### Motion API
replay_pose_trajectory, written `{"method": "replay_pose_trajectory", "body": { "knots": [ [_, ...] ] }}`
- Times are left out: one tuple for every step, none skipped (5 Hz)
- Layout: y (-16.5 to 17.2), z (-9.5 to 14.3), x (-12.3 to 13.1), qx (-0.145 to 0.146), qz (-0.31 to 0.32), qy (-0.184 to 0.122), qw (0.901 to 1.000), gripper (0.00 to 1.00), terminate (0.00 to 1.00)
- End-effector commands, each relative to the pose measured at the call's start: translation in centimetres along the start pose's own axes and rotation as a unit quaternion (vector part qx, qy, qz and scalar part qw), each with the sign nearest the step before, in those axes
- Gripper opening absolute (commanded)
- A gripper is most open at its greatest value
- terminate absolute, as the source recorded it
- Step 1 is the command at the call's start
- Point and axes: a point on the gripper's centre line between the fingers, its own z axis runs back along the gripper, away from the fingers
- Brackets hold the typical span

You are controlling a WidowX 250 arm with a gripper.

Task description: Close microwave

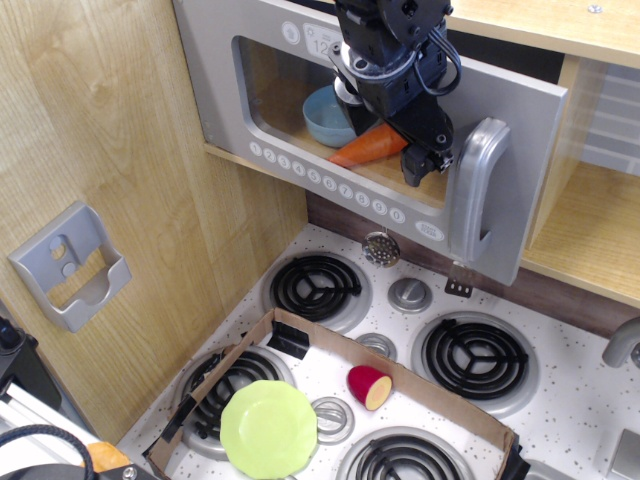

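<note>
The microwave's wide grey door [280, 160] with a clear window and a row of round white buttons lies almost flat against its wooden compartment. Its silver D-handle [474, 200] is at the right end. Through the window I see a blue bowl [324, 116] and an orange carrot [362, 148]. My black gripper [424, 164] presses on the door front just left of the handle, fingers close together, holding nothing that I can see.
A toy stove [400, 330] with black coil burners lies below. On it sits a cardboard tray [440, 405] with a green plate [268, 428] and a red-yellow fruit piece [368, 386]. A small grey holder [72, 262] hangs on the left wooden wall.
</note>
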Motion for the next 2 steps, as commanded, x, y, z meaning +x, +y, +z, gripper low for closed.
{"method": "replay_pose_trajectory", "body": {
  "knots": [
    [0.14,1.52,3.23,0.008,-0.025,-0.033,0.9991,1.00,0.00],
    [0.09,1.53,3.57,0.007,-0.025,-0.035,0.9991,1.00,0.00]
  ]
}}
